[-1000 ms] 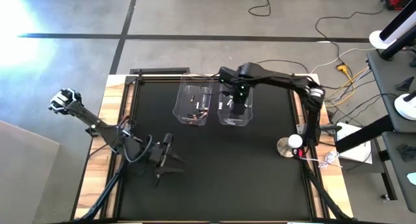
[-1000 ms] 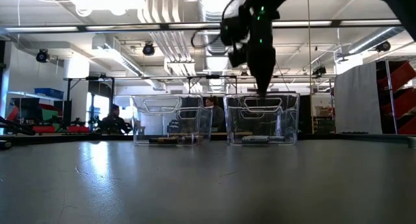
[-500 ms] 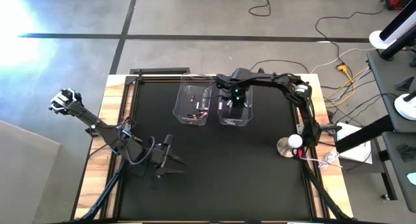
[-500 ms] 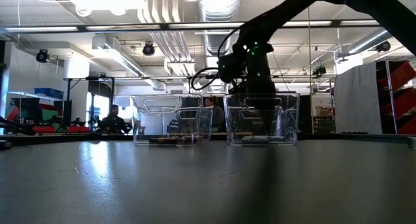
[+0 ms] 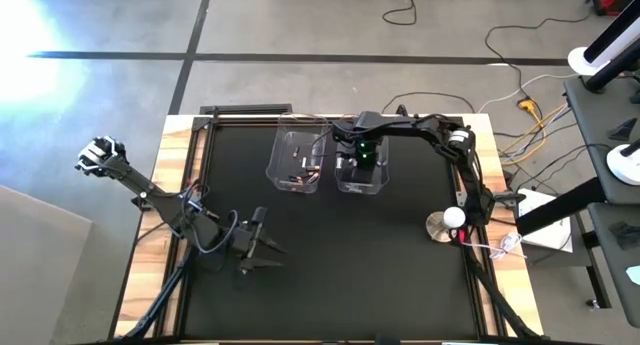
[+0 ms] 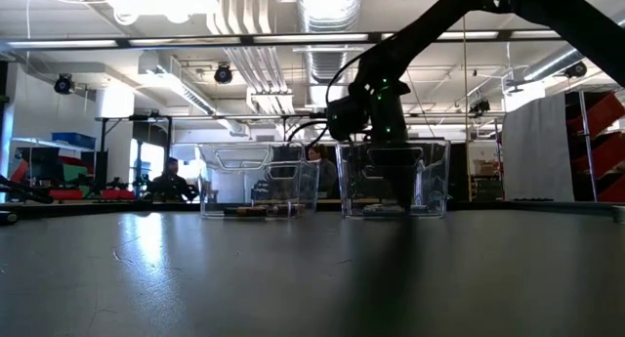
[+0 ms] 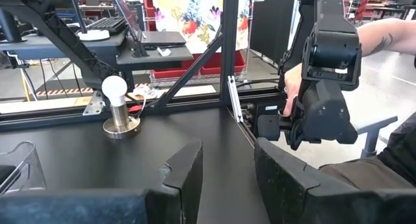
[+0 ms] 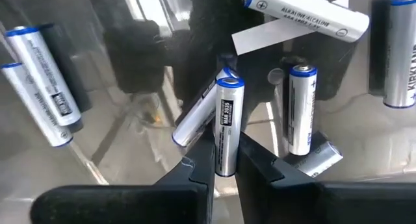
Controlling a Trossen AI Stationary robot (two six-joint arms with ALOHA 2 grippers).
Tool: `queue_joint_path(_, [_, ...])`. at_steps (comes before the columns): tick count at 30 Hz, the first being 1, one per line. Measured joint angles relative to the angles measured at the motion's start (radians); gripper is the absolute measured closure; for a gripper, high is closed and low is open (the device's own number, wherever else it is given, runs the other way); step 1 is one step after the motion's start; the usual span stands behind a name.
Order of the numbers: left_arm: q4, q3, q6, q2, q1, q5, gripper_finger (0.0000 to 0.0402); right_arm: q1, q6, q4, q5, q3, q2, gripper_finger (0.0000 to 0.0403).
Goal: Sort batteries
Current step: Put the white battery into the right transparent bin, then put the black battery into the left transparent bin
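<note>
Two clear bins (image 5: 297,161), two arms (image 5: 420,127)

Ceiling lamps (image 6: 322,5) blaze overhead, the desk (image 6: 293,278) shines with glare, the arm stands backlit, and close-up batteries (image 8: 226,126) look soft.

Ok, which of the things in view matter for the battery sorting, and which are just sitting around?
Job:
- right gripper, shut on a white battery inside the right bin
- other white batteries lying there
- left bin with dark batteries

Just there:
- lamp-like disc with red wire
- left gripper, open, idle
</note>
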Motion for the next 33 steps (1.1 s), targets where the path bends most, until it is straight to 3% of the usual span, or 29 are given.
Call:
queue_joint_path(8, [0.0, 0.0, 0.0, 0.0, 0.0, 0.0, 0.0283, 0.0, 0.013, 0.008, 0.0, 0.001, 0.011, 0.0329])
queue_joint_path(18, [0.0, 0.0, 0.0, 0.0, 0.0, -0.001, 0.0283, 0.0, 0.014, 0.008, 0.008, 0.013, 0.0, 0.0309])
queue_joint_path(23, [-0.029, -0.002, -0.018, 0.002, 0.0, -0.004, 0.0283, 0.03, -0.001, -0.086, 0.173, 0.058, -0.057, 0.0292])
queue_joint_path(27, [-0.09, -0.004, -0.044, 0.007, 0.0, -0.076, 0.0283, 0.083, 0.041, -0.137, 0.304, 0.095, -0.143, 0.0271])
queue_joint_path(33, [-0.158, -0.006, -0.174, 0.009, 0.001, -0.195, 0.0283, 0.256, 0.174, -0.099, 0.327, 0.105, -0.361, 0.0244])
